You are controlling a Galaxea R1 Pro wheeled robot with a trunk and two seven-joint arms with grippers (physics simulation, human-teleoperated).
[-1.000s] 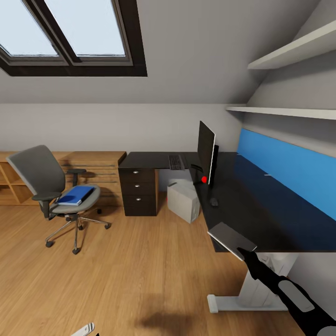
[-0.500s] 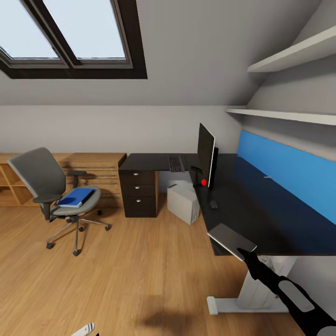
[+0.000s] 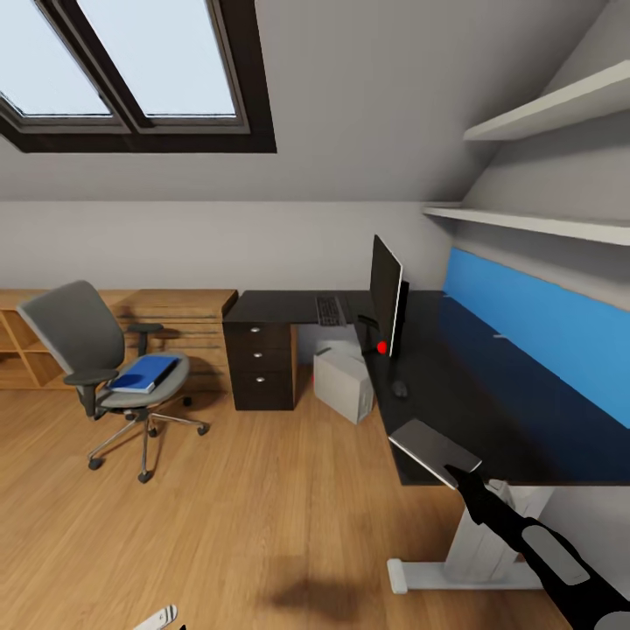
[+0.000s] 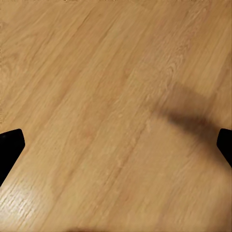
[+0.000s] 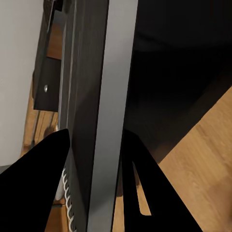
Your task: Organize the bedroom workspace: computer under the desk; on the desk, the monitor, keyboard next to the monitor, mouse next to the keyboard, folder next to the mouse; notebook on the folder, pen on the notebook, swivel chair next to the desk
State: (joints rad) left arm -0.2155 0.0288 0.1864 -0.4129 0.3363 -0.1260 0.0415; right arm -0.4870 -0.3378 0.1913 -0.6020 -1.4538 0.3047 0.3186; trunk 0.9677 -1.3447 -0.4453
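- While the notebook [image 3: 435, 450] is clamped between the right gripper's [image 3: 457, 477] fingers [image 5: 43, 188], it is held over the near corner of the desk [image 3: 490, 411].
- Wide-spread black fingertips [image 4: 9, 150] of the left gripper are seen over bare wooden floor [image 4: 116, 96], with nothing held.
- On the desk, the monitor [image 3: 386, 293], keyboard [image 3: 330, 308] and mouse [image 3: 400, 388] are seen.
- Under the desk, the computer [image 3: 343, 381] is found.
- On the swivel chair [image 3: 105, 367], well apart from the desk, the folder [image 3: 144, 373] is seen.
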